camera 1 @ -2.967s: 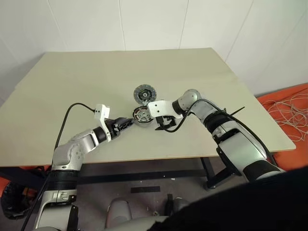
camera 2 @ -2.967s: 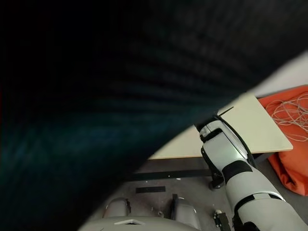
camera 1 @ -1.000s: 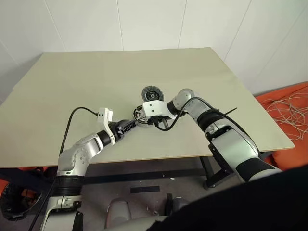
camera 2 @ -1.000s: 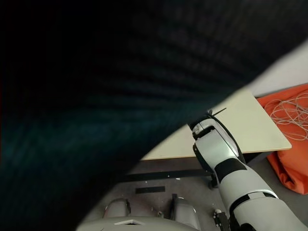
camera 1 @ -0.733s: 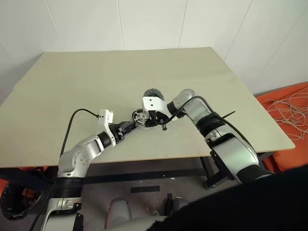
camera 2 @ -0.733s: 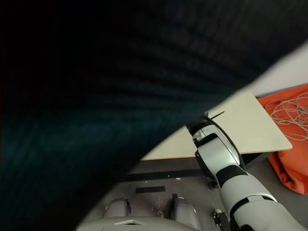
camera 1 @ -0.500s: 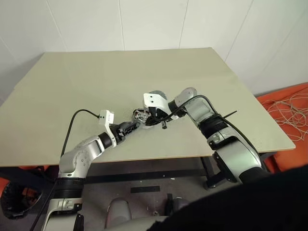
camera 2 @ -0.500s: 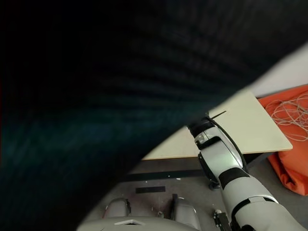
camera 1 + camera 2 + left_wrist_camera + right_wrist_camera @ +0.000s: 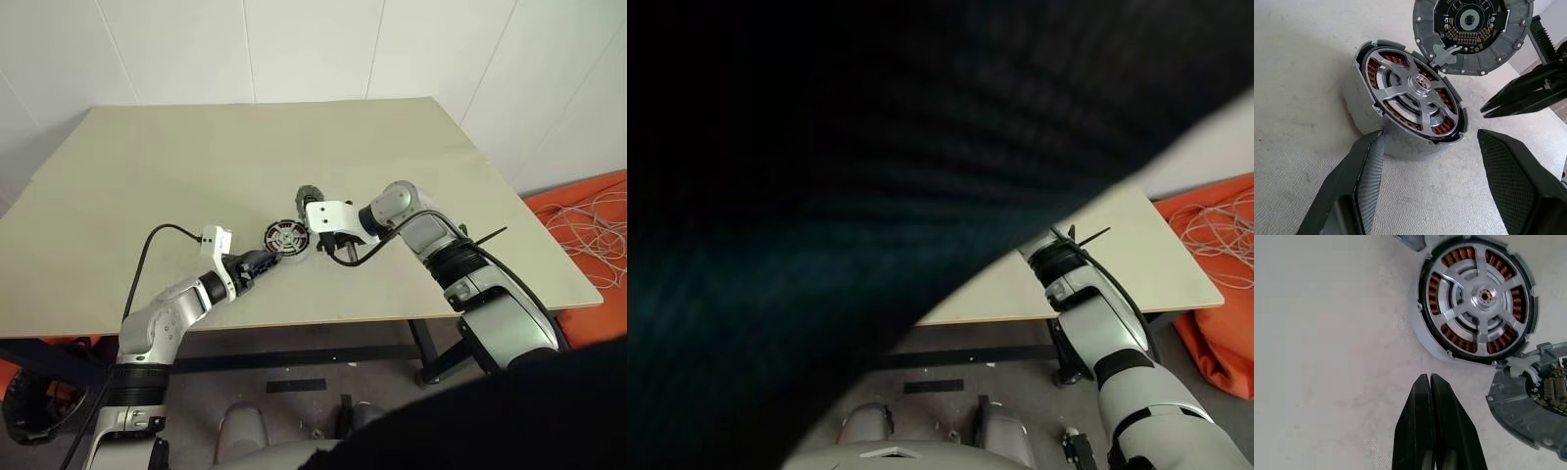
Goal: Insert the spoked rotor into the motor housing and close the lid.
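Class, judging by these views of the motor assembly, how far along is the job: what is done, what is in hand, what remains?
Done: the spoked rotor sits inside the motor housing. In hand: the open left gripper straddles the housing on the table; the shut right gripper holds nothing. Left: the hinged lid stands open and must be folded down.

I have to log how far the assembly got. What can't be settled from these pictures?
- Right eye view: a dark mass hides most of the table.
- Right wrist view: the frame edge cuts off the lid.
- Left wrist view: the spoked rotor hides the motor housing interior; full seating unclear.
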Robot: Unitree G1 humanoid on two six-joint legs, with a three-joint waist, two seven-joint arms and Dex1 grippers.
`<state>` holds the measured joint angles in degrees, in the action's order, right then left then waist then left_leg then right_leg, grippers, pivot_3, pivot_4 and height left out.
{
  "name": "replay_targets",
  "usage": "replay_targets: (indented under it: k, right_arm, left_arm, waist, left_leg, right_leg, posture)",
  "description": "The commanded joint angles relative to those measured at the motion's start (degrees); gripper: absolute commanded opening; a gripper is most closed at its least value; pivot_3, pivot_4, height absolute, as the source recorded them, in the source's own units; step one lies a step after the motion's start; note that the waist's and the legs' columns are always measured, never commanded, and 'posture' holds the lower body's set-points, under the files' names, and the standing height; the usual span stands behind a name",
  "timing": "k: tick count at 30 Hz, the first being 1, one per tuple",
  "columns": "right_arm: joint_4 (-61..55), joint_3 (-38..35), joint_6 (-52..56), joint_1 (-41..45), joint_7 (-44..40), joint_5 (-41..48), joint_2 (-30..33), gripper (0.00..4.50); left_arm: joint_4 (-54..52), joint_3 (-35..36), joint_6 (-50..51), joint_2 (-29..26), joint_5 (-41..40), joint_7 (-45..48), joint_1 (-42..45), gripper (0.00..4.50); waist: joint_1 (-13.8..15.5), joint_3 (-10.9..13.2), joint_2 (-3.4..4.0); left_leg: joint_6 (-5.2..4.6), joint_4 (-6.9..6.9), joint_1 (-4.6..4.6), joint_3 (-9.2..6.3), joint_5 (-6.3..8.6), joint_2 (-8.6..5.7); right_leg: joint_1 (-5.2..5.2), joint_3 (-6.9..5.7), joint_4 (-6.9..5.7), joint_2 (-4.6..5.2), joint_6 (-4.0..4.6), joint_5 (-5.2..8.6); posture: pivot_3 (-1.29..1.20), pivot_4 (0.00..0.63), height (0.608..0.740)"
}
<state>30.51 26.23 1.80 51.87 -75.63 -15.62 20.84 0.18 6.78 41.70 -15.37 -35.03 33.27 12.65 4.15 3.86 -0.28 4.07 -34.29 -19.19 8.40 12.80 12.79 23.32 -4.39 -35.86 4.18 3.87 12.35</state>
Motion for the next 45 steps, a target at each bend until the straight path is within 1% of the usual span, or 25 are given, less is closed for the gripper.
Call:
replay_targets:
  k: [1, 4, 7, 12, 15, 18, 19, 28, 35, 45]
  right_arm:
    - [-7.5, -0.1, 0.4, -0.8, -1.5, 2.4, 0.2, 0.02]
    - [-11.5, -0.1, 2.3, -1.5, -2.3, 3.9, -0.6, 0.02]
    - [-11.5, 0.4, 3.0, -1.4, -1.3, 3.7, -1.1, 0.59]
    - [-8.2, 1.4, 1.8, -0.8, 1.7, 2.5, -2.3, 2.23]
    - [-6.2, 1.9, 0.5, -0.2, 4.2, 1.6, -3.3, 3.13]
    - [-3.7, 2.1, 0.0, 0.6, 5.6, 1.4, -4.4, 4.19]
    - [-2.9, 2.1, -0.3, 0.8, 6.0, 1.3, -4.7, 4.43]
    - [4.3, 2.6, -2.1, 2.5, 10.0, 0.5, -8.4, 4.47]
    - [6.1, 3.0, -2.9, 2.3, 11.4, -0.8, -7.6, 4.47]
    - [5.3, 2.7, -1.7, 0.6, 11.5, -0.8, -6.1, 4.47]
  left_arm:
    - [-1.9, 0.1, -0.8, -0.3, -0.3, 0.6, 0.7, 3.19]
    - [-1.6, 0.2, -0.9, -0.5, -0.2, 0.7, 0.8, 3.19]
    - [-1.6, 0.2, -0.9, -0.5, -0.3, 0.7, 1.0, 3.19]
    - [-1.4, 0.3, -1.1, -0.6, -0.2, 0.9, 1.1, 3.19]
    - [-1.5, 0.4, -1.0, -0.8, -0.2, 0.9, 1.1, 3.19]
    - [-2.0, 0.7, -0.7, -1.1, -0.6, 1.0, 1.0, 3.19]
    - [-2.2, 1.0, -0.4, -1.2, -0.9, 1.1, 1.0, 3.19]
    - [-2.5, 4.8, 1.8, -3.3, -3.9, 0.9, 1.2, 3.19]
    - [-2.6, 4.8, 1.7, -3.1, -3.8, 0.6, 0.8, 3.19]
    - [-1.3, 4.5, 1.6, -2.9, -3.6, 0.7, 1.6, 3.19]
  waist:
    - [0.0, 0.0, 0.00]
    - [0.0, 0.0, 0.00]
    - [0.0, 0.0, 0.00]
    - [0.0, 0.0, 0.00]
    - [-0.1, 0.0, -0.01]
    - [-0.1, 0.0, -0.01]
    - [-0.1, 0.0, 0.00]
    - [-0.2, 0.0, 0.00]
    - [-0.2, 0.0, 0.00]
    - [-0.1, 0.0, 0.00]
  left_leg:
    - [-0.01, 0.00, 0.00, 0.00, 0.00, 0.00]
    - [-0.01, 0.00, 0.02, 0.00, 0.01, 0.01]
    - [-0.02, 0.00, 0.09, 0.00, 0.01, 0.02]
    - [0.01, 0.00, 0.12, -0.01, -0.01, 0.01]
    - [0.05, 0.00, 0.10, -0.01, -0.02, 0.01]
    - [0.05, 0.00, 0.10, -0.01, -0.03, 0.00]
    - [0.05, 0.00, 0.09, -0.01, -0.03, 0.00]
    - [0.06, 0.00, 0.11, -0.01, -0.03, 0.00]
    - [0.06, 0.00, 0.09, -0.01, -0.03, 0.00]
    - [0.07, 0.00, 0.10, -0.01, -0.04, -0.01]
  right_leg:
    - [0.00, 0.00, 0.00, 0.00, 0.00, 0.00]
    - [0.00, 0.00, -0.02, 0.00, 0.00, 0.00]
    - [-0.03, 0.00, -0.03, 0.00, 0.00, 0.00]
    - [-0.07, 0.00, -0.03, 0.00, -0.01, -0.01]
    - [-0.07, 0.00, -0.02, 0.00, -0.01, 0.00]
    - [-0.07, 0.00, -0.02, 0.00, -0.01, -0.01]
    - [-0.07, 0.00, -0.01, 0.00, -0.01, -0.01]
    - [-0.06, 0.00, -0.04, 0.00, -0.01, -0.01]
    - [-0.07, 0.00, -0.02, 0.00, -0.01, -0.01]
    - [-0.07, 0.01, -0.03, 0.00, -0.01, -0.01]
  posture:
    - [0.00, 0.000, 0.740]
    - [0.00, 0.000, 0.740]
    - [0.00, 0.000, 0.740]
    - [0.00, 0.000, 0.740]
    - [0.00, 0.000, 0.740]
    - [0.00, 0.000, 0.740]
    - [0.00, 0.000, 0.740]
    - [0.00, 0.000, 0.740]
    - [0.00, 0.000, 0.740]
    - [0.00, 0.000, 0.740]
